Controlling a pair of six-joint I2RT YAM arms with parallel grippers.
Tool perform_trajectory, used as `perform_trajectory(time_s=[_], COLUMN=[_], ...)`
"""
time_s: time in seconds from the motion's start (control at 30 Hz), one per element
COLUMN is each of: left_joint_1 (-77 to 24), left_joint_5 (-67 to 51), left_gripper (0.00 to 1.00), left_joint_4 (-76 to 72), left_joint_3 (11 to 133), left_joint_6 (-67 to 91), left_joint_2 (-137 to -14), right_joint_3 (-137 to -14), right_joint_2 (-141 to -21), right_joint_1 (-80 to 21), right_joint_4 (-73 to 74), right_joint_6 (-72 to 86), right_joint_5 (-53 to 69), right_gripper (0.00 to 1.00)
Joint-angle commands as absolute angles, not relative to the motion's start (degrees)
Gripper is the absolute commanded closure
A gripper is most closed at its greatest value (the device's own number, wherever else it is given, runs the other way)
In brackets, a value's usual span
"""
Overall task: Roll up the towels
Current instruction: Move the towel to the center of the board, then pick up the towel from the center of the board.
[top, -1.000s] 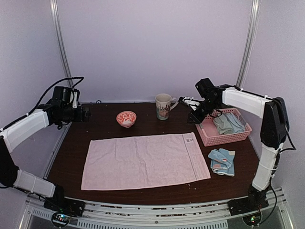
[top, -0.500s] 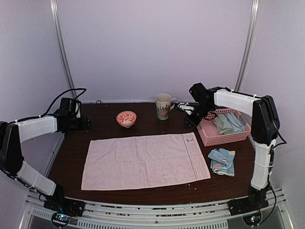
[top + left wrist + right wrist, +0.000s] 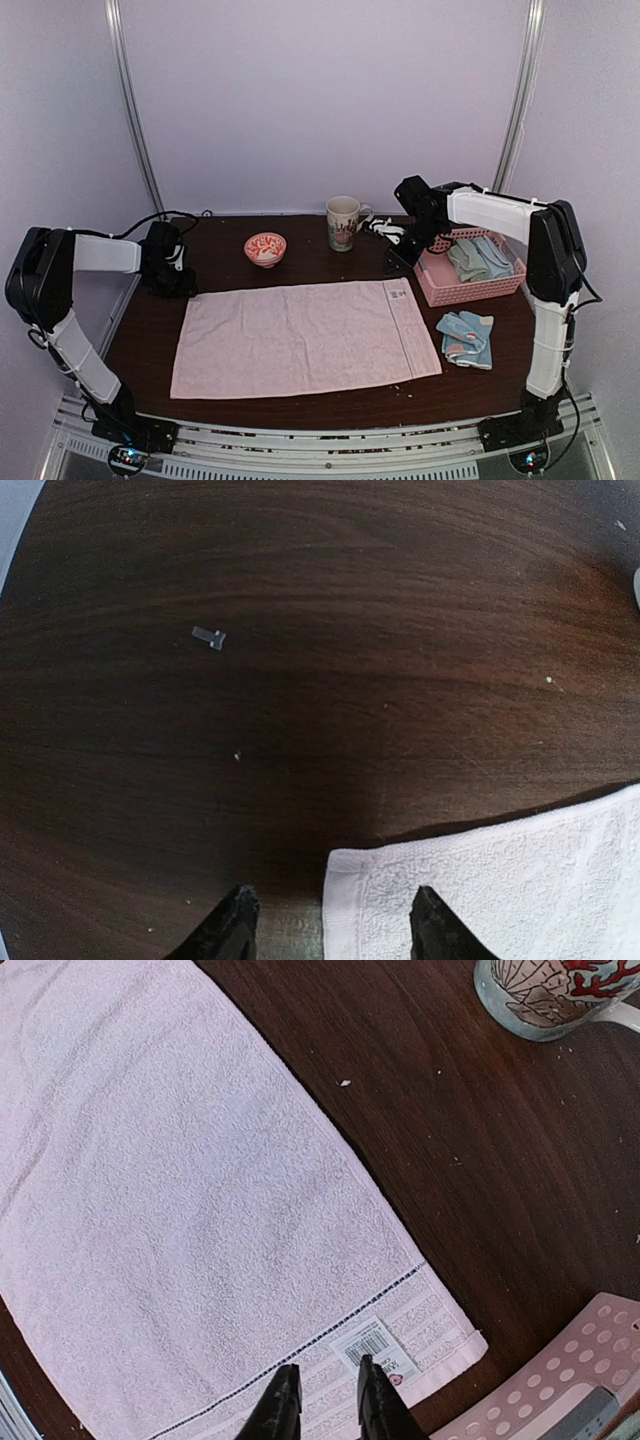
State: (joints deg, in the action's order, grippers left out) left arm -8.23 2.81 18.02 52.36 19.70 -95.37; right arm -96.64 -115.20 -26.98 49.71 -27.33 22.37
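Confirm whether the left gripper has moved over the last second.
Yes. In the top view the left gripper has come from level with the bowl toward the near side, ending at the far-left corner of the pink towel.

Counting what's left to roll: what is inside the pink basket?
Inside the basket lie a folded sage green towel and, beside it, a pale blue towel. They cover that part of the floor, so anything beneath them cannot be seen.

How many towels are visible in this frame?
4: pink towel spread flat mid-table; blue patched towel folded right of it; green towel and pale blue towel in the pink basket, which may hide more.
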Motion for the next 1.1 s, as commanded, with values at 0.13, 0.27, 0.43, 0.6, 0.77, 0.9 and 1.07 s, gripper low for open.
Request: perform_trajectory(time_s=[0.13, 0.27, 0.43, 0.6, 0.77, 0.9, 1.07], left_joint_1=[-8.0, -8.1, -8.0, -7.4, -7.2, -7.2, -7.2], left_joint_5=[3.6, 6.7, 10.3, 16.6, 10.5, 2.8, -0.6], left_gripper=[0.47, 0.47, 0.48, 0.49, 0.47, 0.44, 0.44], left_joint_4=[19.7, 20.8, 22.6, 24.2, 22.1, 17.6, 15.4], left_joint_3=[56.2, 56.4, 56.7, 56.6, 56.9, 55.5, 54.1], left_joint_6=[17.8, 17.3, 17.3, 18.5, 16.2, 14.7, 13.7], left_joint_2=[-99.4, -100.9, -102.6, -101.9, -101.0, -96.4, -92.9], right_joint_3=[-97.4, -97.3, -97.8, -98.9, -100.3, -101.2, -105.0], right_joint_2=[-115.5, -115.3, -115.6, -117.5, -119.2, -121.4, -124.8], right_joint_1=[-28.6, -28.7, -28.7, -28.4, -27.7, -27.6, -27.5], right_joint_4=[51.1, 50.9, 48.9, 48.2, 47.7, 47.5, 50.0], right_joint_6=[-28.5, -28.4, -26.2, -24.0, -22.1, -21.9, -19.9], right_joint_5=[22.8, 22.2, 18.5, 13.4, 12.0, 10.6, 7.4], right_gripper=[0.8, 0.8, 0.8, 0.82, 0.83, 0.83, 0.84])
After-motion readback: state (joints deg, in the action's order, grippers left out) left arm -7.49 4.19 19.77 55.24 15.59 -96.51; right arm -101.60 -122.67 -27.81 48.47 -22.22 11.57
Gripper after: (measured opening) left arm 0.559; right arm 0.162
